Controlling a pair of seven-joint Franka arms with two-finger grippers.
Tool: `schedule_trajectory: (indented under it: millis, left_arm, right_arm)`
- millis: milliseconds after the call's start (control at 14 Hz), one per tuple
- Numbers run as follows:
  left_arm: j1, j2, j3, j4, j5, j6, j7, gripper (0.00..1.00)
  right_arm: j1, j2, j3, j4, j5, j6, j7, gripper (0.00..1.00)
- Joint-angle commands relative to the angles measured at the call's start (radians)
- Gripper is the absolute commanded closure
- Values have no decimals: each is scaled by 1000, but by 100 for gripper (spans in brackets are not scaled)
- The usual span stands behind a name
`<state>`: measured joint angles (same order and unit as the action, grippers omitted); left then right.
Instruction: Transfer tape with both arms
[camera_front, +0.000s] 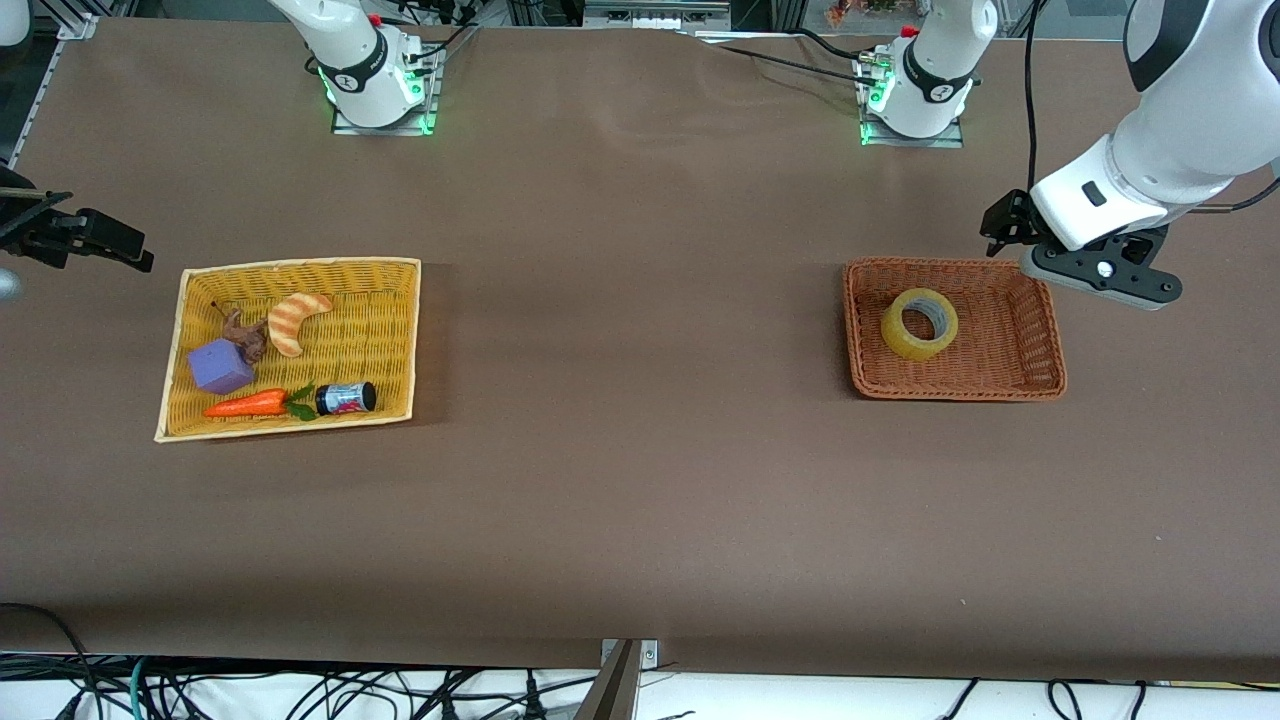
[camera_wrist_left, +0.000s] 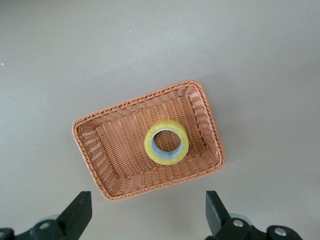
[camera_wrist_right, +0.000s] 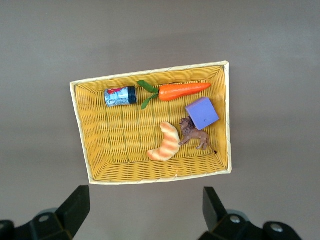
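Observation:
The tape (camera_front: 920, 323), a yellowish roll with a grey core, lies flat in a brown wicker basket (camera_front: 1052, 335) toward the left arm's end of the table. In the left wrist view the tape (camera_wrist_left: 166, 142) sits in the basket (camera_wrist_left: 95, 165), with my left gripper (camera_wrist_left: 147, 215) open and empty, high above the table beside the basket's edge. In the front view my left gripper (camera_front: 1098, 272) hangs over the basket's corner. My right gripper (camera_front: 85, 240) is up over the table beside a yellow basket (camera_front: 300, 264). It is open and empty in the right wrist view (camera_wrist_right: 145, 212).
The yellow basket (camera_wrist_right: 80, 135) holds a striped croissant (camera_front: 295, 320), a purple cube (camera_front: 220, 366), a carrot (camera_front: 250, 403), a small can (camera_front: 347, 398) and a brown animal figure (camera_front: 245, 335). Brown tabletop lies between the two baskets.

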<state>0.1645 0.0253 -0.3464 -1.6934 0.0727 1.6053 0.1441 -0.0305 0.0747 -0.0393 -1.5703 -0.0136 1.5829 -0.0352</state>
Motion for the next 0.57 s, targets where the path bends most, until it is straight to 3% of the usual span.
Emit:
schedule_trajectory:
  millis: [0,71,500]
  left_arm:
    - [-286,7,307,38,-19,-24,5,0]
    - [-319,7,355,40,-19,-18,11,0]
    - [-323,-16,356,41,-19,-25,-207,0]
  right_arm:
    - [-5,8,3,21,15,-8,0,0]
    - [-6,8,3,21,15,-8,0,0]
    - [-6,10,3,21,15,-6,0,0]
